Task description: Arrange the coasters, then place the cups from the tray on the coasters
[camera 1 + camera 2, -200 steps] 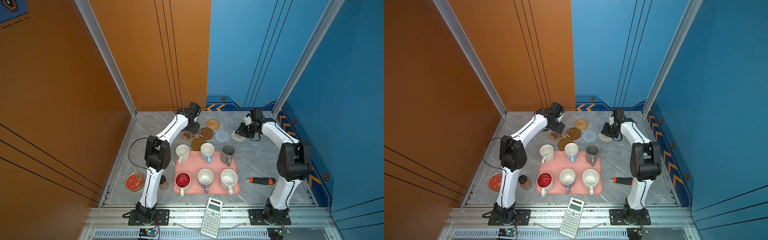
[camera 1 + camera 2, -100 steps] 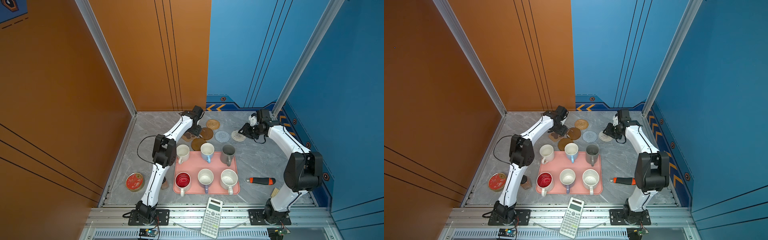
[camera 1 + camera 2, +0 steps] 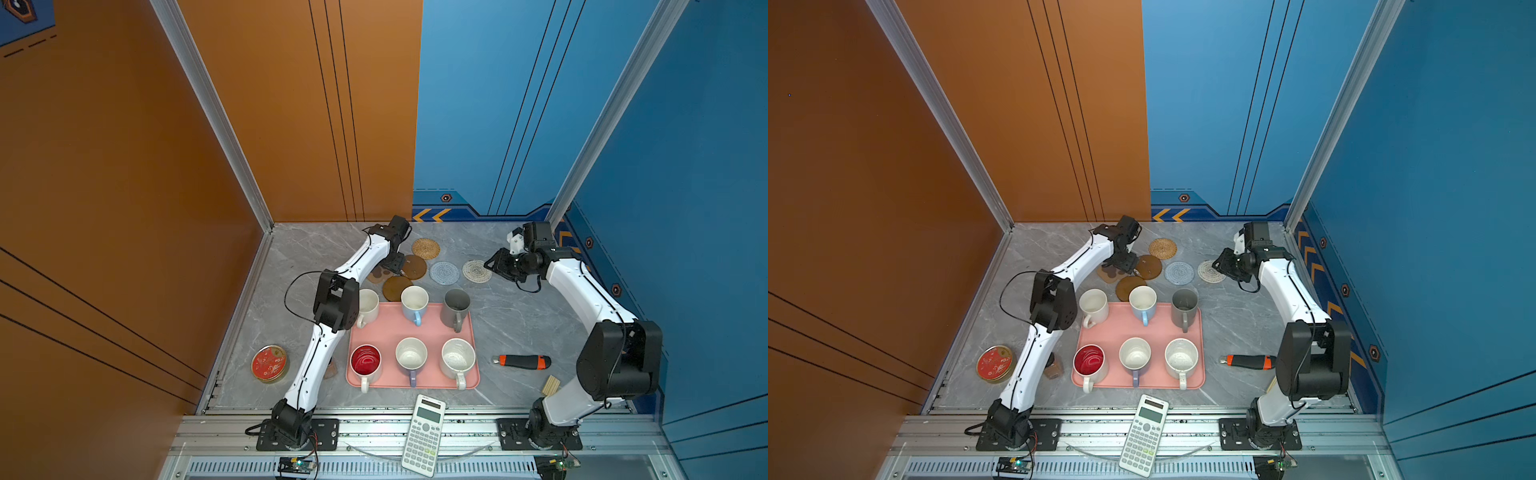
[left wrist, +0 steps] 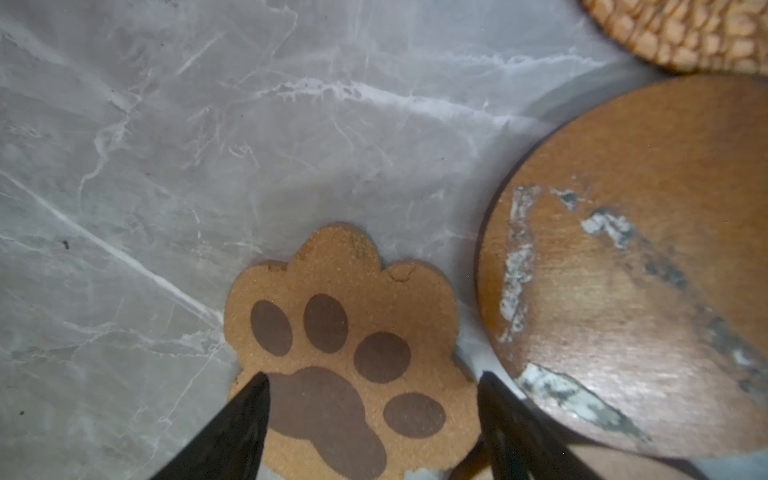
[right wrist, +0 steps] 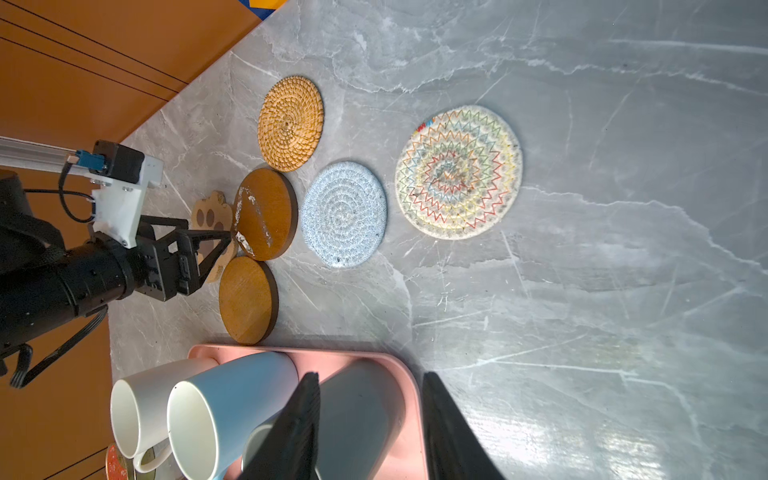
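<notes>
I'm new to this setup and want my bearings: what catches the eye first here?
The pink tray loaded with mugs sits front and centre in both top views. Behind it lies a cluster of coasters, the colourful zigzag-stitched one farthest to the right in the top views. The left gripper hangs open right over the paw-shaped coaster.

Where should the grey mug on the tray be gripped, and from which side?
Probably the far rim of the grey mug, pinched from above, one finger inside: it stands upright, mouth open, with its handle on the near side.
</notes>
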Motion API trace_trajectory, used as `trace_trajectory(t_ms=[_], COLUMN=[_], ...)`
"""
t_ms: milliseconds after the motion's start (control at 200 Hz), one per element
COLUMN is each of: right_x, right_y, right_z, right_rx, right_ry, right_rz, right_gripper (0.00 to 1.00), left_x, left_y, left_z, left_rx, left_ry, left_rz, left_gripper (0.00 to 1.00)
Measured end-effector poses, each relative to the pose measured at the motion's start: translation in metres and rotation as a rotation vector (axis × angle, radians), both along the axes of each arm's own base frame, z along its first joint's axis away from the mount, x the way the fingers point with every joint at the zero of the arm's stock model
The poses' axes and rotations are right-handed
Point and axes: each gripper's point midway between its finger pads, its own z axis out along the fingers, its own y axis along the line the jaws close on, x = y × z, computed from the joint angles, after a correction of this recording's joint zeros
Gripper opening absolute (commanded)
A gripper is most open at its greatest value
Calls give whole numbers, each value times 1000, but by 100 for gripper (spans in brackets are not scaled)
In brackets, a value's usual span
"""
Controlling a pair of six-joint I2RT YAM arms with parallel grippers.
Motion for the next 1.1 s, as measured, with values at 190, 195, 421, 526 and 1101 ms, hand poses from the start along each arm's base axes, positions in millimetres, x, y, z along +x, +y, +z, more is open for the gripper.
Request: trace_trajectory(t_ms=[190, 195, 421, 526, 1101], right_x=[-4, -4, -6, -7, -8], right_y=[-2, -2, -3, -3, -3], right_z=[0, 0, -2, -4, -4], right_rx=[0, 0, 0, 0, 4], right_ry=[1, 1, 6, 11, 14], right_rz=[-5, -5, -7, -7, -12], right_gripper=[40, 40, 40, 40, 40], left_x=[0, 0, 1, -1, 11], left_y=[-1, -1, 3, 8, 55], left_z=[-3, -3, -4, -8, -12], left_rx=[-1, -1, 11, 22, 34], left_ry=[4, 4, 0, 11, 11], left_rz=[6, 6, 18, 26, 117], left_gripper=[79, 79, 72, 69, 56])
